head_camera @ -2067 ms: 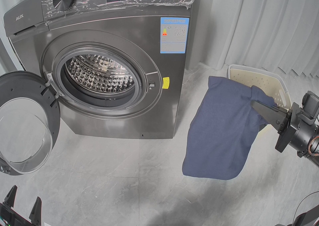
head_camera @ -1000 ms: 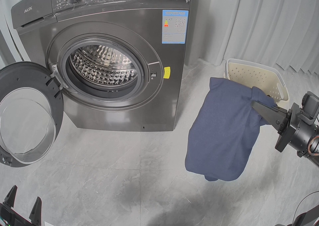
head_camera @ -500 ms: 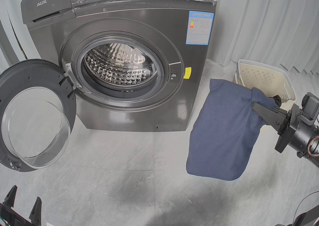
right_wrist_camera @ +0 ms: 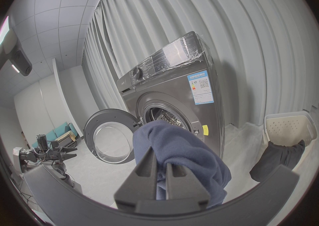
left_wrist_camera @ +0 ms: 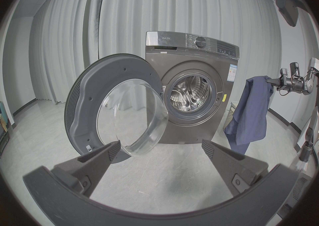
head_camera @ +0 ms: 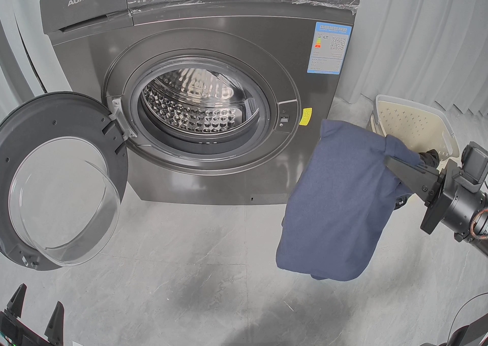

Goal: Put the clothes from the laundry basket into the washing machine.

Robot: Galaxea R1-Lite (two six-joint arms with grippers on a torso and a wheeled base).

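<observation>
While its door stands swung wide, washing machine [head_camera: 213, 36]: dark grey metal front-loader, plastic film over its top panel, backed against the curtain; the round drum mouth [head_camera: 198, 103] is unblocked, steel drum showing inside.
Floor [head_camera: 168, 240]: pale grey marbled tiles, a broad bare stretch between the machine's front and the two grippers.
Curtain [head_camera: 422, 21]: pale grey pleated fabric, running behind the machine and on to the right behind the basket.
Door [head_camera: 56, 118]: round grey frame with a clear bowl window, hinged at the left edge of the drum mouth and opened out to the left, its outer rim reaching over the floor well clear of the opening.
Navy blue cloth [head_camera: 340, 199]: held by its upper right edge and hanging in a long drape, right of the drum mouth and apart from it, in front of the basket.
Laundry basket [head_camera: 406, 103]: cream perforated plastic, on the floor right of the machine, close to the curtain.
Black garment [right_wrist_camera: 279, 158]: slumped over the basket's near rim.
Right gripper [head_camera: 401, 166]: fingers pinched together on the navy blue cloth, held level right of the drape.
Left gripper [head_camera: 38, 301]: fingers spread apart, holding nothing, low at the left, near the door's lower rim.
</observation>
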